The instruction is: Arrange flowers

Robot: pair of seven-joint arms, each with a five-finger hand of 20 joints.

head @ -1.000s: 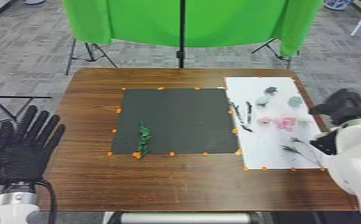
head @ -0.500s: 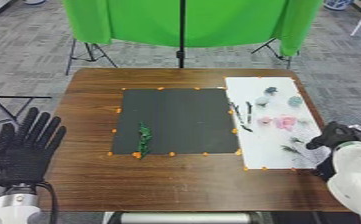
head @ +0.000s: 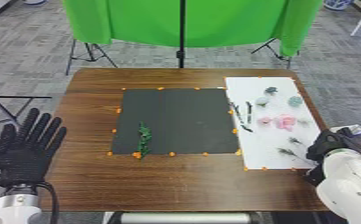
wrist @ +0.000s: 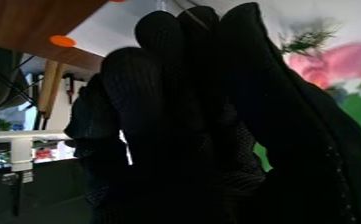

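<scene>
At the white rectangular sheet's (head: 261, 142) right edge, the robot's black-gloved right hand (head: 330, 144) has its fingers extended close together; I can't tell whether it holds anything. Soft pink blooms (head: 286, 121) lie on that sheet, a slim green leafy sprig (head: 144, 140) on the black rectangular one (head: 190, 117). The black-gloved left hand (head: 21, 157) is spread wide.

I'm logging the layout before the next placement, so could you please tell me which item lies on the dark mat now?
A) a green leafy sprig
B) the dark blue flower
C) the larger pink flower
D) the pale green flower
A: the green leafy sprig lies on the left part of the dark mat, while the flowers lie on the white sheet.
</scene>
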